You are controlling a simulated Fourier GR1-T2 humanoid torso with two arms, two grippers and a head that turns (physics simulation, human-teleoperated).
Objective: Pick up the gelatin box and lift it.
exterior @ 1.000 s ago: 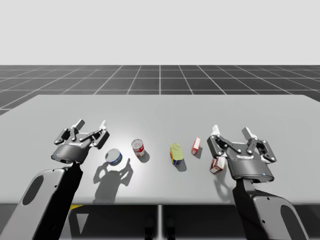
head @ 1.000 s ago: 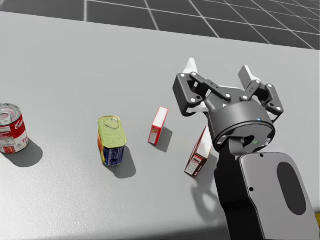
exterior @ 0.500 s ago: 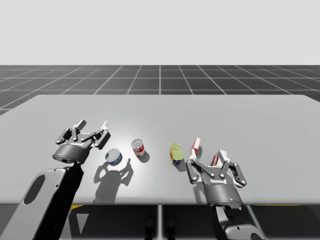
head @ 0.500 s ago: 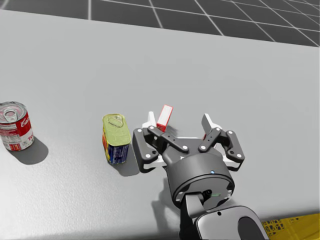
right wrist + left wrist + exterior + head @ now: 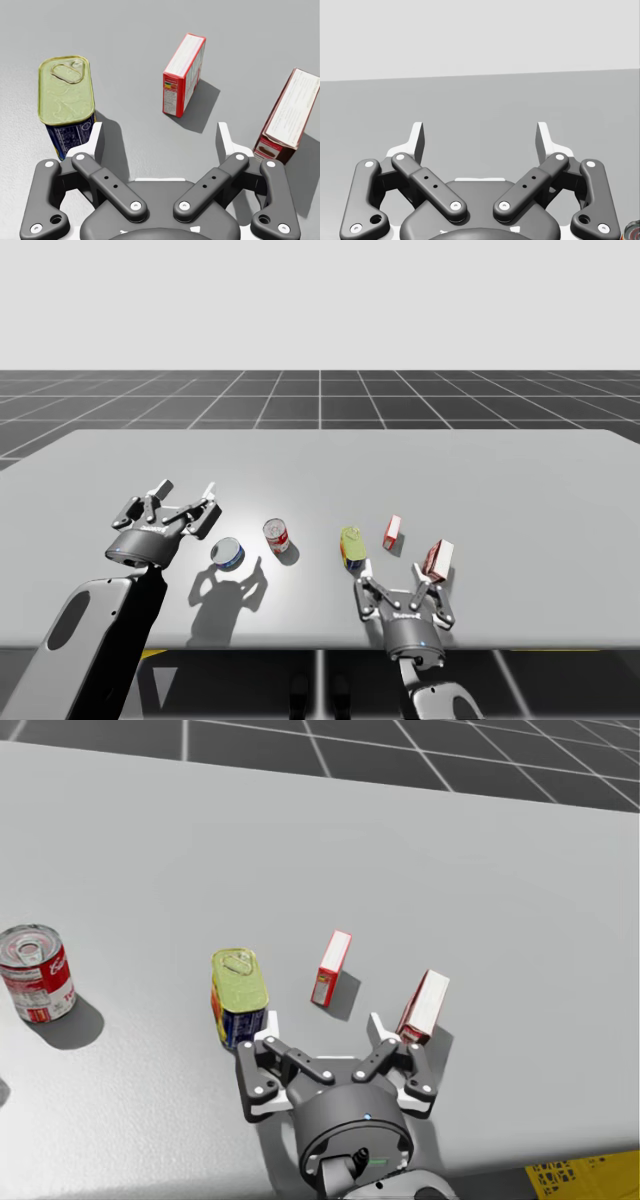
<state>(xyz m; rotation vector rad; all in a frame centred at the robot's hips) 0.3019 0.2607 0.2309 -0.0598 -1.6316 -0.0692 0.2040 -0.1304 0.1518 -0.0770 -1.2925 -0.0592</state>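
Right hand [image 5: 160, 136], fingers spread wide and gripping nothing, low over the near strip of the bench [image 5: 500, 465]. The small red gelatin box [image 5: 183, 75] stands upright on a narrow edge ahead of this hand, in line with the gap between the fingers and apart from both. Its broad faces are turned roughly toward the two fingers, so we judge that a straight advance would set one finger on each side. That would explain both the wide spread and the heading of the hand. The way in is flanked. A yellow-topped rectangular tin [image 5: 66, 97] stands just outside and ahead of one finger. A larger red-and-white box [image 5: 284, 119] stands close beside the other, and we cannot tell whether it touches that finger. Between these two the lane to the gelatin box is open, and the space above it is free for the lift. The near edge of the bench lies close behind the hand, so room to back away is short. Left hand [image 5: 184, 490], likewise spread and empty, hovers well apart, with a blue round can [image 5: 228, 554] and a red round can [image 5: 38, 973] between the two hands.
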